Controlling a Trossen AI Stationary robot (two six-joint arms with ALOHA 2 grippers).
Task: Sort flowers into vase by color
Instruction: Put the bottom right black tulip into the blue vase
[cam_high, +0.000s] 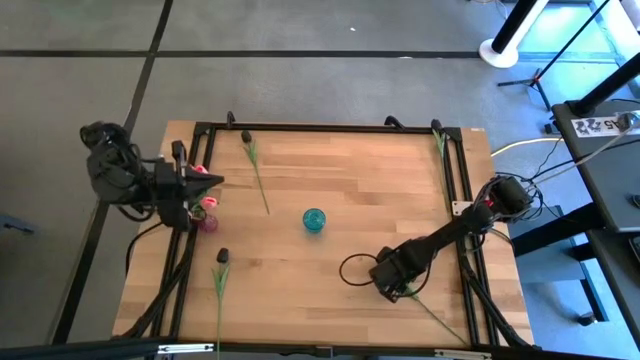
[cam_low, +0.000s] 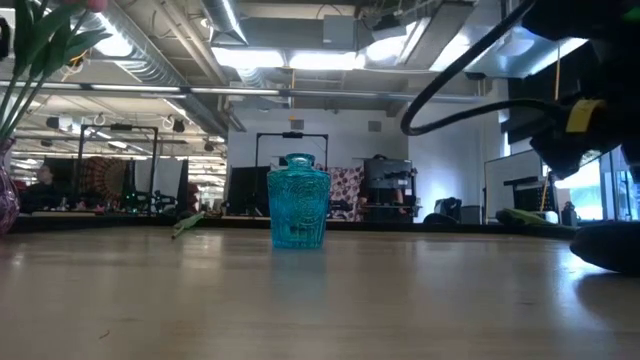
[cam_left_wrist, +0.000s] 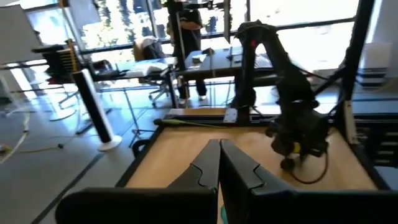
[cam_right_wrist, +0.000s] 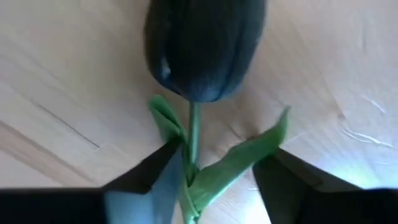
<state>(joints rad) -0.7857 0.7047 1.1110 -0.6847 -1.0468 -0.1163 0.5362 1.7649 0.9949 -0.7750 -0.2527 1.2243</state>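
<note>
Right of the teal vase (cam_high: 314, 221), right gripper (cam_high: 392, 287) straddles a dark tulip's stem (cam_right_wrist: 194, 140), fingers apart—pick step; needs closing, lifting.

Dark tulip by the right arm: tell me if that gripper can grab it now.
Probably yes. The right gripper is open, its fingers either side of the dark tulip's stem on the table.

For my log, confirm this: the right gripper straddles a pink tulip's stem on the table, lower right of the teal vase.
Wrong colour: the tulip is dark, not pink. The right wrist view shows the right gripper straddling its stem on the table, lower right of the teal vase. Left gripper waits at left.
</note>
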